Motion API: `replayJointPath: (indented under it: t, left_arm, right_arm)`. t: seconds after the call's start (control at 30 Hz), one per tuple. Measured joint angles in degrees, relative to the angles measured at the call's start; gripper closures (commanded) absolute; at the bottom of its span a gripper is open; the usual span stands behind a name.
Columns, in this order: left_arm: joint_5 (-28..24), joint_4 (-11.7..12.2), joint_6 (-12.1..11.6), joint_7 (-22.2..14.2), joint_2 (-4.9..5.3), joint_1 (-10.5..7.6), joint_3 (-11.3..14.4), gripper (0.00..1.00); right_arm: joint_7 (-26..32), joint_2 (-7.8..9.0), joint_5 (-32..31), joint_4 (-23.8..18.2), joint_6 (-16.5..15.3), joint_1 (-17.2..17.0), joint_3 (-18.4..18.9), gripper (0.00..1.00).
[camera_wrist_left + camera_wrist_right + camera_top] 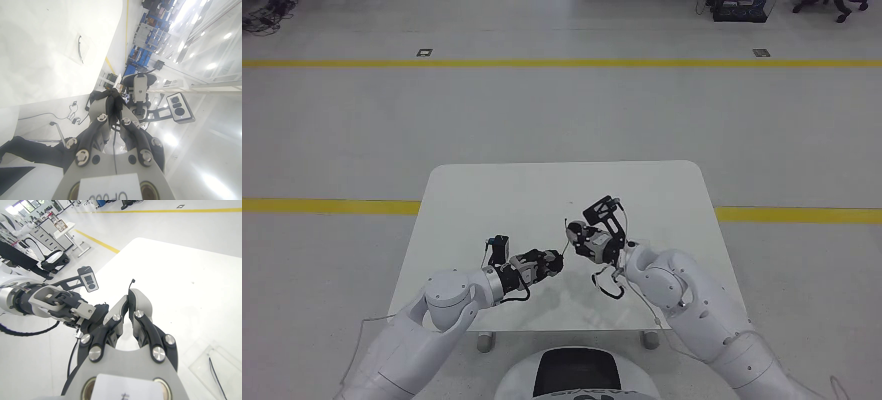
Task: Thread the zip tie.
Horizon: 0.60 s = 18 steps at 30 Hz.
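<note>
Position: both grippers are held above the white rounded-corner table [542, 190], over its middle and somewhat toward the near edge, tips nearly meeting.

Tool state: the right gripper [128, 298] is clamped on a thin black plastic zip tie [133, 280]. The left gripper [113, 98] has its fingers pressed together. A thin black strand runs back from them, judged to be the same tie's tail.

Orientation: the short exposed stub stands out past the right fingertips. Its long axis runs crosswise to the line of the fingers, with the square head outermost and a slight bend below it. The slot's facing cannot be read.

Step in hand: bringing tail to head. Judgement: hold the head rigid, square the tail tip to the slot, then feed it straight without twisting.

Other: a clear plastic bag [211, 366] holding another black tie lies flat on the table, well apart.
</note>
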Motion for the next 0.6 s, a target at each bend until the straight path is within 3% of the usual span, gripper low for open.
replayJointPath:
  t: [0.23,0.6]
  left_arm:
    - [0.00,0.00,0.00,0.00,0.00,0.00,0.00,1.00]
    - [0.00,0.00,0.00,0.00,0.00,0.00,0.00,1.00]
  right_arm:
    - [0.34,0.03,-1.39,-0.63,1.24,-0.23,0.25,1.00]
    - [-1.14,0.04,-0.19,-1.12,-0.62,-0.76,0.86,1.00]
